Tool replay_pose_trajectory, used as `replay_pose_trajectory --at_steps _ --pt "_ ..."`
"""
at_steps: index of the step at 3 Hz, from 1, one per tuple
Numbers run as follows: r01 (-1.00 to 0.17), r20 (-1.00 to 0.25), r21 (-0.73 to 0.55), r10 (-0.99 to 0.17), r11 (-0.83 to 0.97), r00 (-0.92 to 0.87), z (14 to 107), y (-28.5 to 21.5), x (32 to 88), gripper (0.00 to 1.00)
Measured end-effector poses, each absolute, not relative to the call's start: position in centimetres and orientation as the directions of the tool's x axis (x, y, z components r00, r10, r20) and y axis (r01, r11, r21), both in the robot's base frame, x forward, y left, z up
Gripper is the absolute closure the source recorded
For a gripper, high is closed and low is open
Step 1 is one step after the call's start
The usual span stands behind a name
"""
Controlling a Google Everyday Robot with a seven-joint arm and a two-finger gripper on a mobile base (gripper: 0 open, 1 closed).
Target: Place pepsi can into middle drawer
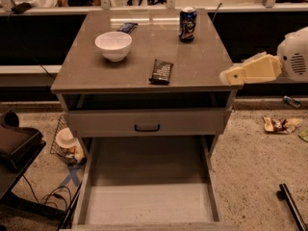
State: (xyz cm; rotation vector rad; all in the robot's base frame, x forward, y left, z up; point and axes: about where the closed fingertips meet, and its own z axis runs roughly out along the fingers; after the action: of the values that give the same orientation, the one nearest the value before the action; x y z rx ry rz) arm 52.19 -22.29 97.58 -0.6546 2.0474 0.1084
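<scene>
The pepsi can (187,24) stands upright at the back right of the cabinet top (202,64). It is dark blue with a silver top. The middle drawer (149,201) is pulled out low in front of the cabinet, and its pale grey floor is bare. My gripper (231,76) is the tip of the cream-coloured arm (257,67) that reaches in from the right. It sits at the cabinet top's front right corner, well in front of and to the right of the can, and it holds nothing I can see.
A white bowl (113,44) sits at the left of the top, a flat dark snack bar (161,71) near the middle front, and a blue packet (127,27) at the back. A grey drawer front with a black handle (147,127) is above the open drawer. Litter (279,124) and cables lie on the floor.
</scene>
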Motion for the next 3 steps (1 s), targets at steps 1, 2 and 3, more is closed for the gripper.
replay_pose_trajectory --at_steps 1,2,3 --pt "-0.490 -0.819 -0.180 -0.406 0.853 -0.406 97.6 -22.3 52.2 0.00" --pt "-0.466 -0.854 -0.155 -0.355 0.871 -0.380 97.7 -21.9 54.0 0.00" --pt "-0.400 -0.935 -0.019 -0.158 0.917 -0.319 96.1 -20.4 61.0 0.00"
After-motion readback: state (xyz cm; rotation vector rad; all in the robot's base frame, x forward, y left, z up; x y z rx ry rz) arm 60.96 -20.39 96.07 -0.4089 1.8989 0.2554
